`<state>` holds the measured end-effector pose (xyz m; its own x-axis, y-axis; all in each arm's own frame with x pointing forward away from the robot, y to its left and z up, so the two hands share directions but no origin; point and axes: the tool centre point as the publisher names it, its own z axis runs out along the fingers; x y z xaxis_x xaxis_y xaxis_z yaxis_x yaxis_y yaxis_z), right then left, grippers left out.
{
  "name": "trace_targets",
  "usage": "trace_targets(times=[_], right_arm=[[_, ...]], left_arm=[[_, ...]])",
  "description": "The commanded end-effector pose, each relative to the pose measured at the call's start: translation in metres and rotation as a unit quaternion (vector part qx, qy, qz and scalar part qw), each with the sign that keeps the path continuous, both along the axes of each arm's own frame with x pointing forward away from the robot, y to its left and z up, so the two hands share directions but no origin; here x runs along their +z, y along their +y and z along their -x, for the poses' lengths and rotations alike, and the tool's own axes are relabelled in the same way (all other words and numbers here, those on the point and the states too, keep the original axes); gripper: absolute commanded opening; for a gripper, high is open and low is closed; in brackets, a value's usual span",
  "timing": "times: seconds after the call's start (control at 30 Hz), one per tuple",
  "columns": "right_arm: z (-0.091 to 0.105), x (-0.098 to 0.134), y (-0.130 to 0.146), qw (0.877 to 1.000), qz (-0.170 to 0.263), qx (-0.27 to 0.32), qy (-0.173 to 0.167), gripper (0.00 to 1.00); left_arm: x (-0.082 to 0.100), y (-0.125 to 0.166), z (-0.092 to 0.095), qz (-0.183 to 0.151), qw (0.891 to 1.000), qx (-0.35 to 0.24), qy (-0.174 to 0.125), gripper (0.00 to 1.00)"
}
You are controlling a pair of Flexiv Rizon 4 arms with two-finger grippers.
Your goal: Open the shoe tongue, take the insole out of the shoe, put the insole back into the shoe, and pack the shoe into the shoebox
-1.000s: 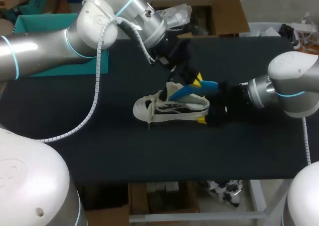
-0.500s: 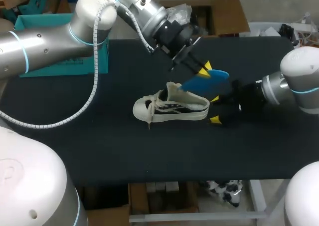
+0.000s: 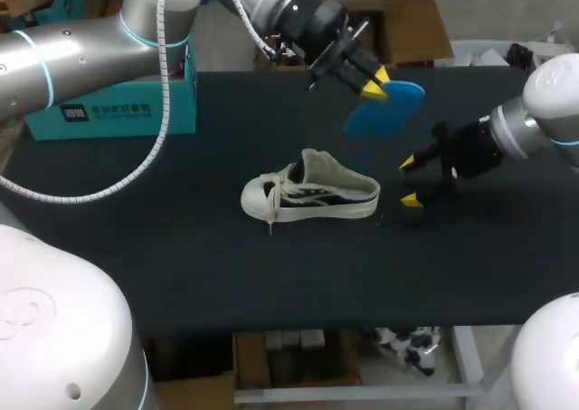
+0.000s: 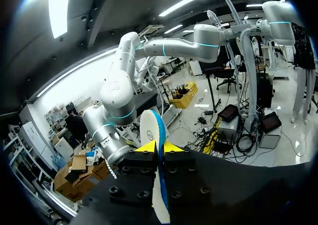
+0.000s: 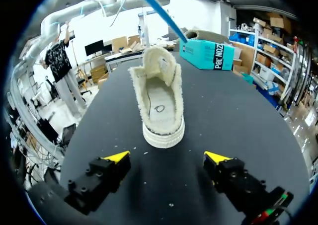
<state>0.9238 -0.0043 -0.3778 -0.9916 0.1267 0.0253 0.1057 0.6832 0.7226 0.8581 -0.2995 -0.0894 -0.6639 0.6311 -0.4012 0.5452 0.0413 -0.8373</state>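
Observation:
A cream canvas shoe (image 3: 310,196) with laces lies on the black table (image 3: 181,256), toe to the left, tongue pulled up. My left gripper (image 3: 373,85) hangs above and behind the shoe, shut on the blue insole (image 3: 387,108), which is clear of the shoe. In the left wrist view the insole (image 4: 155,150) stands edge-on between the yellow tips. My right gripper (image 3: 409,182) is open, just right of the shoe's heel, touching nothing. The right wrist view looks into the shoe (image 5: 160,103) from the heel, ahead of the open gripper (image 5: 166,158). A teal shoebox (image 3: 127,111) sits at the back left.
An open cardboard carton (image 3: 398,30) stands behind the table's far edge. The teal shoebox (image 5: 208,53) shows past the shoe in the right wrist view.
My left gripper lifted the blue insole out of the shoe, up and to the back right. My right gripper drew back from the heel to the right, staying open.

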Motion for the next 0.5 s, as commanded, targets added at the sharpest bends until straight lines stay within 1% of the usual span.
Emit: trace_targets(times=[0.03, 0.2, 0.3, 0.43, 0.47, 0.5], right_arm=[[-0.003, 0.015, -0.002, 1.0, 0.019, 0.01, 0.005, 1.0], [-0.01, 0.02, -0.001, 0.999, 0.036, 0.024, 0.011, 1.0], [-0.012, 0.025, 0.002, 0.999, 0.042, 0.032, 0.006, 1.0], [-0.018, 0.031, 0.005, 0.997, 0.064, 0.041, 0.021, 1.0], [-0.019, 0.033, 0.006, 0.996, 0.073, 0.041, 0.027, 1.0], [-0.022, 0.035, 0.008, 0.995, 0.08, 0.044, 0.028, 1.0]], left_arm=[[0.012, 0.053, -0.007, 0.027, 0.998, 0.046, 0.019, 0.0], [0.012, 0.053, -0.007, 0.027, 0.998, 0.046, 0.019, 0.0], [0.012, 0.053, -0.007, 0.027, 0.998, 0.046, 0.019, 0.0], [0.012, 0.053, -0.007, 0.027, 0.998, 0.046, 0.019, 0.0], [0.011, 0.064, -0.007, 0.034, 0.998, 0.058, 0.021, 0.0], [0.011, 0.081, -0.007, 0.051, 0.996, 0.074, 0.026, 0.0]])
